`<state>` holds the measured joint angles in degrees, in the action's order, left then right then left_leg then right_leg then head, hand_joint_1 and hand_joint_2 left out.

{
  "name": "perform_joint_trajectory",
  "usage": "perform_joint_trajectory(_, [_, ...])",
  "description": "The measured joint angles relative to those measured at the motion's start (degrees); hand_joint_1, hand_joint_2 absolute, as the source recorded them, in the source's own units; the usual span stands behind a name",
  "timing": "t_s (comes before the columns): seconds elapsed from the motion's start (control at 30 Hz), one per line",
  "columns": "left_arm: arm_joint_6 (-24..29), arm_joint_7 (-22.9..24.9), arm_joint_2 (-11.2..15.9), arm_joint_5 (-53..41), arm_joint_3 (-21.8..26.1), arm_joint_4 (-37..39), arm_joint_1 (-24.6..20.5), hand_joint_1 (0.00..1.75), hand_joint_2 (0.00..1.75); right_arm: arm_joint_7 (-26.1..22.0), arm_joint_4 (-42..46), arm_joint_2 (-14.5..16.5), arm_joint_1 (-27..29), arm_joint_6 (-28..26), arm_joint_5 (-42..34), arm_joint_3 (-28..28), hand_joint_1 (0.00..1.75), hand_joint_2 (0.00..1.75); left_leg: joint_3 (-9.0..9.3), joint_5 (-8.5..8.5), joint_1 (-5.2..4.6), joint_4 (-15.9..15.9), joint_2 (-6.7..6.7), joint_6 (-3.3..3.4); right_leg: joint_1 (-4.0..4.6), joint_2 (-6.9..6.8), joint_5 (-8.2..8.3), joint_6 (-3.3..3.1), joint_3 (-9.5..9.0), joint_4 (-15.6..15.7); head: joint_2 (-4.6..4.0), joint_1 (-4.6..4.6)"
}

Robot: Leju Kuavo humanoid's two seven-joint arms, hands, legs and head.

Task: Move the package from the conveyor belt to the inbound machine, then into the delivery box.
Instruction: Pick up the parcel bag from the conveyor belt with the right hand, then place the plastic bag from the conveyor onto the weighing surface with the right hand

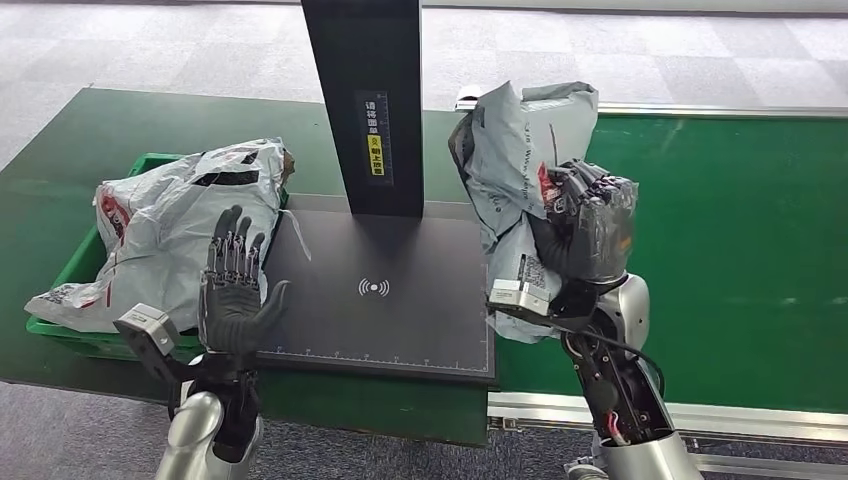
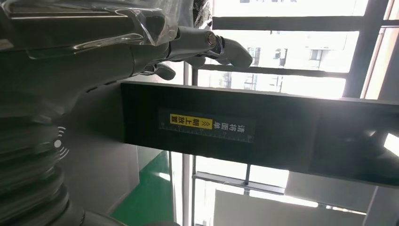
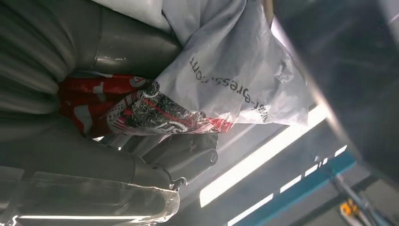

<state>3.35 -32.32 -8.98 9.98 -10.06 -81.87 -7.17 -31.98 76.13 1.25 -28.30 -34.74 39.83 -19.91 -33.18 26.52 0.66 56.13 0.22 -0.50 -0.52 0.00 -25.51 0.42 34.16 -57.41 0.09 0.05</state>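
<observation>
Grey plastic package [image 1: 515,150] upright, long axis vertical, gripped by right hand [image 1: 585,225]; left hand [image 1: 235,290] spread, empty

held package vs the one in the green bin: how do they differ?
The held package is gripped by the right hand and stands upright, lifted beside the scanner plate; the binned package lies slumped in the green bin, with no hand on it. The held one looks narrower and more crumpled. Both are grey poly mailers with red print.
</observation>
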Motion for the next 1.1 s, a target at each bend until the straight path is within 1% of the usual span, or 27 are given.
perform_joint_trajectory(0.07, [-0.55, 0.45, -0.11, 0.60, -0.12, 0.35, -0.64, 0.00, 1.75, 0.04, -1.61, 1.14, -0.14, 2.49, 0.93, -1.86, 1.75, 1.75, 0.00, 0.00, 0.03, -0.01, 0.00, 0.00, 0.03, 0.00, -0.01, -0.01, 0.01, 0.00, 0.00, 0.00])
perform_joint_trajectory(0.17, [-1.15, 0.65, -0.27, 0.95, -0.66, 1.01, -1.47, 0.00, 1.75, 1.49, -8.07, 2.74, -0.93, 5.44, 3.37, -4.68, 1.75, 1.75, 0.00, -0.01, 0.07, -0.02, -0.01, -0.01, 0.08, 0.00, -0.01, -0.02, 0.00, 0.00, 0.00, 0.00])
perform_joint_trajectory(0.3, [-2.39, 1.71, -0.39, 1.15, -1.53, 1.99, -2.49, 0.00, 1.75, 6.85, -20.16, 4.76, -3.50, 11.00, 7.35, -7.29, 1.75, 1.75, 0.00, -0.03, 0.07, -0.01, -0.02, -0.02, 0.07, -0.01, 0.00, -0.02, -0.03, -0.01, 0.00, 0.01])
perform_joint_trajectory(0.4, [-3.67, 2.78, -0.39, 1.17, -2.37, 3.35, -3.46, 0.00, 1.75, 11.04, -28.68, 6.23, -5.59, 16.59, 10.08, -8.72, 1.75, 1.75, 0.00, -0.03, 0.06, 0.00, -0.05, -0.02, 0.06, -0.02, 0.01, -0.01, -0.03, -0.01, 0.00, 0.02])
perform_joint_trajectory(0.5, [-4.14, 3.15, -0.41, 1.17, -3.15, 4.95, -4.59, 0.00, 1.75, 13.47, -35.21, 7.56, -7.24, 22.80, 11.31, -9.85, 1.75, 1.75, 0.00, -0.03, 0.06, 0.01, -0.09, -0.02, 0.06, -0.01, 0.01, -0.01, -0.02, -0.01, 0.00, 0.01])
perform_joint_trajectory(0.57, [-4.14, 3.27, -0.42, 1.17, -3.51, 5.83, -5.26, 0.00, 1.75, 14.89, -38.25, 8.30, -8.50, 25.91, 11.92, -10.47, 1.75, 1.75, 0.00, -0.02, 0.06, 0.01, -0.07, -0.02, 0.06, -0.01, 0.01, -0.01, 0.00, 0.00, 0.00, 0.01])
perform_joint_trajectory(0.63, [-4.10, 3.38, -0.43, 1.27, -3.67, 6.47, -5.71, 0.00, 1.75, 15.74, -40.30, 8.77, -9.63, 25.83, 13.04, -11.03, 1.23, 1.75, 0.00, -0.02, 0.06, 0.01, -0.06, -0.03, 0.06, -0.01, 0.00, -0.01, 0.00, 0.00, 0.00, 0.00])
perform_joint_trajectory(0.7, [-4.08, 3.49, -0.48, 1.66, -3.73, 6.91, -5.89, 0.00, 1.75, 15.20, -41.40, 9.02, -10.14, 21.41, 14.33, -11.56, 0.36, 1.75, 0.01, -0.02, 0.06, 0.00, -0.07, -0.03, 0.06, -0.01, 0.00, -0.02, 0.00, 0.00, 0.00, 0.01])
perform_joint_trajectory(0.77, [-4.09, 3.55, -0.59, 2.10, -3.73, 7.23, -5.90, 0.00, 1.75, 12.73, -41.74, 9.16, -10.18, 14.96, 14.39, -11.79, 0.00, 1.75, 0.02, -0.02, 0.06, 0.00, -0.06, -0.03, 0.06, -0.01, 0.00, -0.02, -0.01, 0.00, 0.00, 0.01])
perform_joint_trajectory(0.83, [-4.19, 3.56, -0.74, 2.31, -3.79, 7.54, -5.91, 0.00, 1.75, 8.86, -41.53, 9.24, -10.03, 10.78, 12.55, -11.53, 0.00, 1.75, 0.03, -0.02, 0.06, 0.00, -0.05, -0.03, 0.06, -0.01, 0.01, -0.02, -0.02, 0.00, 0.00, 0.01])
perform_joint_trajectory(0.93, [-4.48, 3.47, -0.94, 2.47, -3.96, 8.10, -6.02, 0.00, 1.75, 3.43, -40.25, 9.27, -9.42, 9.57, 8.32, -10.40, 0.00, 1.75, 0.04, -0.03, 0.06, 0.01, -0.05, -0.02, 0.06, -0.01, 0.01, -0.01, -0.02, 0.00, 0.00, 0.01])
perform_joint_trajectory(1.03, [-4.73, 3.29, -1.07, 2.56, -4.11, 8.94, -6.47, 0.00, 1.75, -0.35, -38.44, 9.30, -8.75, 11.33, 2.80, -8.50, 0.00, 1.75, 0.03, -0.02, 0.06, 0.01, -0.05, -0.02, 0.06, -0.01, 0.01, -0.01, -0.02, 0.00, 0.00, 0.02])
perform_joint_trajectory(1.1, [-4.80, 3.23, -1.12, 2.62, -4.27, 9.54, -6.91, 0.00, 1.75, -1.90, -37.29, 9.37, -8.40, 14.71, -1.61, -7.01, 0.00, 1.75, 0.03, -0.02, 0.06, 0.01, -0.05, -0.03, 0.06, -0.01, 0.01, -0.01, -0.01, 0.00, 0.00, 0.01])
